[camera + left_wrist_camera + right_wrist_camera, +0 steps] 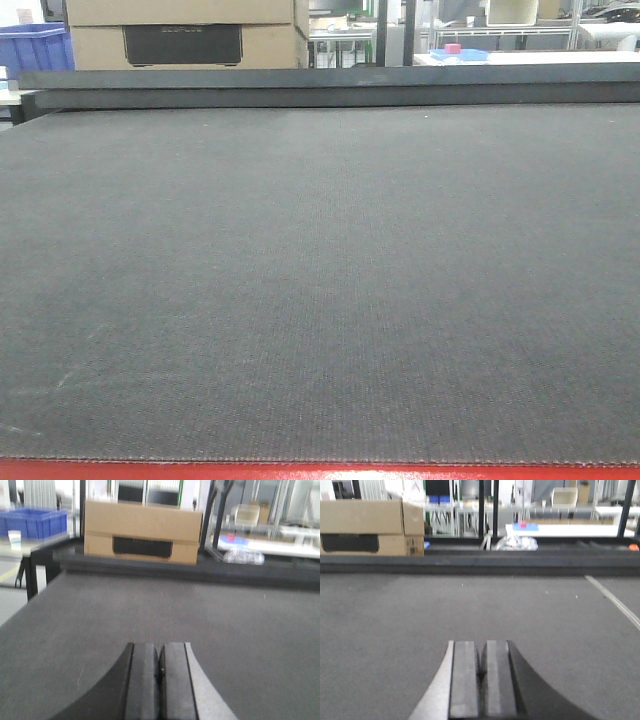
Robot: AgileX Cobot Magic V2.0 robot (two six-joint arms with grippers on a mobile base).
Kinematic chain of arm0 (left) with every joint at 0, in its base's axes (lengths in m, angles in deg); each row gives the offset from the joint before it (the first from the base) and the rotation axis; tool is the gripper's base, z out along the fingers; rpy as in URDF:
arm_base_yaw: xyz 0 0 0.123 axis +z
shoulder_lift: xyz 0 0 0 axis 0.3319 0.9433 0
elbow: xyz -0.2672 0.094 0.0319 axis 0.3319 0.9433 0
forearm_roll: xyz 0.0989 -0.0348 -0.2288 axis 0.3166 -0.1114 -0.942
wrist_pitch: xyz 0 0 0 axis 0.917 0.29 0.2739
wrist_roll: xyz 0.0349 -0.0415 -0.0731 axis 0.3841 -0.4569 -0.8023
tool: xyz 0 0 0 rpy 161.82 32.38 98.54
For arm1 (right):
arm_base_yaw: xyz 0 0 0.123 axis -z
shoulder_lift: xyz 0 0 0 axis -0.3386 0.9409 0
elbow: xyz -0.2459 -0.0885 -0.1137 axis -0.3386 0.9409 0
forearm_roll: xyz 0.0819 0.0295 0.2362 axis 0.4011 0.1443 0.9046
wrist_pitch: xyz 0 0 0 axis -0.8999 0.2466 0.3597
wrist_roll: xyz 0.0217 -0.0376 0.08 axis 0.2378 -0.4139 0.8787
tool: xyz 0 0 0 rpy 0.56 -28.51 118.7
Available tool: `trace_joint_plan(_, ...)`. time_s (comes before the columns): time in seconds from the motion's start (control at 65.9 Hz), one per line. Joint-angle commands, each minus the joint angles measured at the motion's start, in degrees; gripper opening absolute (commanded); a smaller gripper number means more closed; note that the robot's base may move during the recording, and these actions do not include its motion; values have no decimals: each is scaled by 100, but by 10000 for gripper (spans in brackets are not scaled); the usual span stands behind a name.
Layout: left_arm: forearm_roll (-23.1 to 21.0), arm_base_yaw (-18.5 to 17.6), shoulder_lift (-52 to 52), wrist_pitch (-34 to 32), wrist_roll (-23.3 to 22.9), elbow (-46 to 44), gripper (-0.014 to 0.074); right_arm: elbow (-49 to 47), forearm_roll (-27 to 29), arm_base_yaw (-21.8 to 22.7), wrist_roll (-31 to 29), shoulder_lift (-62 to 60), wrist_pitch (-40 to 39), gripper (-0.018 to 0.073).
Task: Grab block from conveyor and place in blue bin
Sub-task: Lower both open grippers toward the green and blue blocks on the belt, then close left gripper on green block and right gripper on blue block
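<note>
The conveyor (320, 280) filled nearly the whole front-facing view, a wide flat belt of dark grey, finely woven matting, with its red frame edge (320, 471) running along the near side and a raised dark rail (330, 88) closing off the far side. The blue bin (35, 48) stood beyond the belt's far left corner, off the conveyor and well apart from both arms; the left wrist view showed it resting on a side table with a small white cup (15, 538) just in front of it. The left gripper (159, 652) hung low over the belt with its two dark pads pressed flat together and nothing between them. The right gripper (483, 650) was likewise over the belt, with its pads closed against each other and holding nothing. A pale line (615, 602) crossed the matting on the right side of the right wrist view. Behind the far rail sat a large cardboard box (185, 35) with a dark rectangular patch on its face, and farther right lay a crumpled clear plastic bag (516, 542). Beyond that, a small pink object (452, 48) rested on something blue on a white table, too small to identify.
</note>
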Motion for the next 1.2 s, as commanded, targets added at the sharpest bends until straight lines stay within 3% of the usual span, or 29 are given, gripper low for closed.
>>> trace_joint_plan(0.0,-14,-3,620,619,-30,-692,-111,-540,-55,19,17,515,308,-162)
trace_joint_plan(0.106,-14,-3,1441,960,-30,-1430,-111,-1059,-58,19,17,1233,571,-162)
trace_joint_plan(0.167,-14,-3,2132,1472,-30,-2013,-111,-1362,-58,19,17,1820,931,-162)
trace_joint_plan(0.364,-14,-3,3571,2856,-30,-3012,-111,-2232,-58,19,-58,3384,2549,-162)
trace_joint_plan(0.622,-118,-3,4670,2931,-30,-3126,-111,-2495,-68,19,-183,4675,2962,-162)
trace_joint_plan(0.743,-131,-3,5098,2859,-30,-3126,-111,-2616,-68,19,224,5330,2999,-162)
trace_joint_plan(0.865,-231,-3,5446,2859,-30,-3126,-111,-2913,-68,19,225,6139,3012,-152)
trace_joint_plan(0.956,-294,-3,5595,2859,-30,-3126,-111,-3188,-53,50,225,6699,3012,-56)
trace_joint_plan(1.108,-294,-3,5706,2884,-30,-3126,-111,-3615,-37,256,225,7495,3012,249)
trace_joint_plan(1.183,-294,-3,5717,2883,-30,-3126,-111,-3738,-28,404,119,7804,3012,352)
